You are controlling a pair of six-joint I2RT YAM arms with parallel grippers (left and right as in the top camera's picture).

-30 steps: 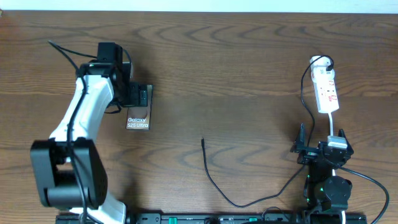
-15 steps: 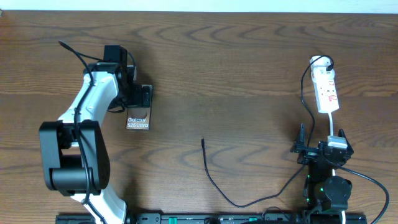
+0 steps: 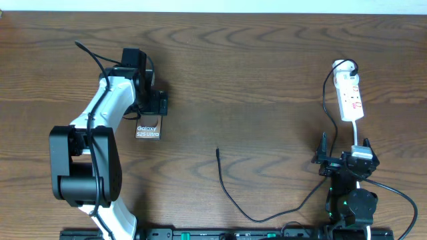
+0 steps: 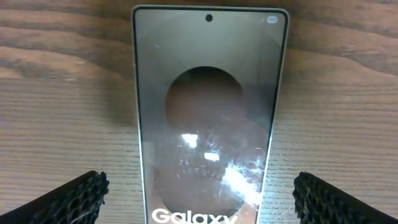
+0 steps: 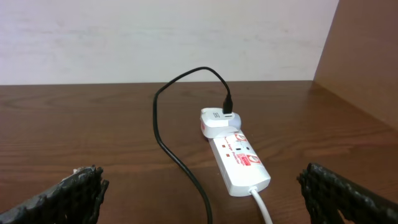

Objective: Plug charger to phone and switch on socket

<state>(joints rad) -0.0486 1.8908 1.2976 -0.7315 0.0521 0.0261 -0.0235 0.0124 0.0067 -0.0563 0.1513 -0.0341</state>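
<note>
The phone lies flat on the table at the left, its white lettering facing up. Its far half is hidden in the overhead view under my left gripper. In the left wrist view the phone fills the middle, and my left gripper is open, one finger on each side, clear of its edges. The charger cable loops along the front, its plug tip lying free mid-table. The white socket lies at the right. My right gripper is open in front of the socket.
A white adapter sits plugged into the socket's far end, with the black cable arching out of it. The socket's white cord runs back between my right fingers. A wall stands at the right in the right wrist view.
My left arm has swung to the right, carrying the open gripper a little rightward over the phone's far end. The right arm, cable and socket have not moved.
</note>
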